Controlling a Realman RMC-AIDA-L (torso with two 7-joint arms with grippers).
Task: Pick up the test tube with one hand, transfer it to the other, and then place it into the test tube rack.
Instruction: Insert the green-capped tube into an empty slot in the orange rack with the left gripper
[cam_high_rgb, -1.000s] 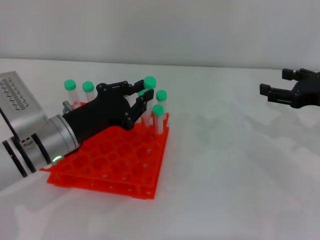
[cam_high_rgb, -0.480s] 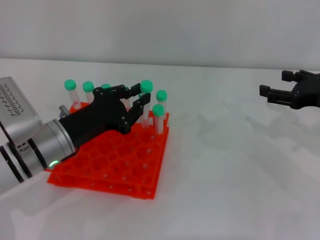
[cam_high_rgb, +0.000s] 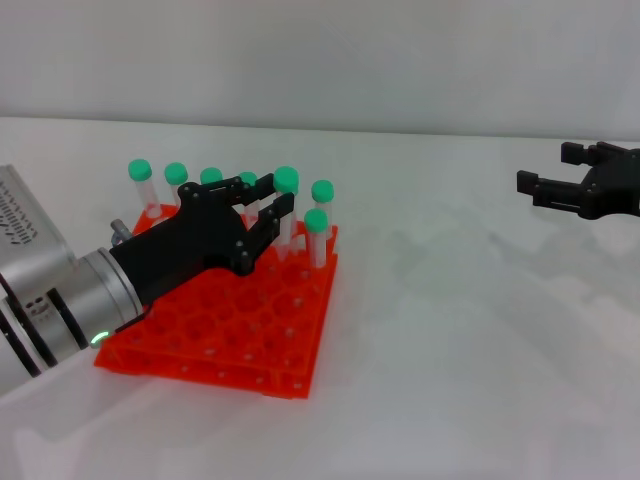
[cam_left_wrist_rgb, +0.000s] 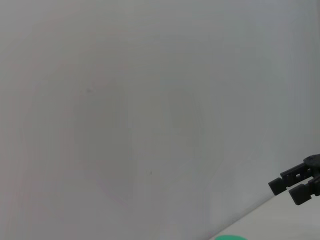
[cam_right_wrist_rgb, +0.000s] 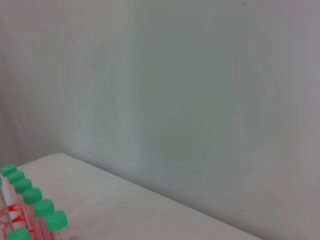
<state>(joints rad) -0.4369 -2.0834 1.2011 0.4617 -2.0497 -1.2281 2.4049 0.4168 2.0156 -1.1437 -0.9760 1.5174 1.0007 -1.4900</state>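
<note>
The orange test tube rack (cam_high_rgb: 230, 335) lies on the white table at the left. My left gripper (cam_high_rgb: 277, 194) reaches over the rack's back rows, shut on the test tube (cam_high_rgb: 286, 181). The tube stands upright with its green cap above the fingers and its lower end down at the rack's holes. The cap's edge shows in the left wrist view (cam_left_wrist_rgb: 227, 237). My right gripper (cam_high_rgb: 548, 168) hovers at the far right, open and empty, and also shows in the left wrist view (cam_left_wrist_rgb: 296, 183).
Several other green-capped tubes stand in the rack's back row (cam_high_rgb: 176, 174) and right side (cam_high_rgb: 317, 222); they also show in the right wrist view (cam_right_wrist_rgb: 32, 196). A white wall (cam_high_rgb: 320, 60) stands behind the table.
My left gripper has moved down and slightly left with the tube, lowering it toward the rack. The right gripper has not moved.
</note>
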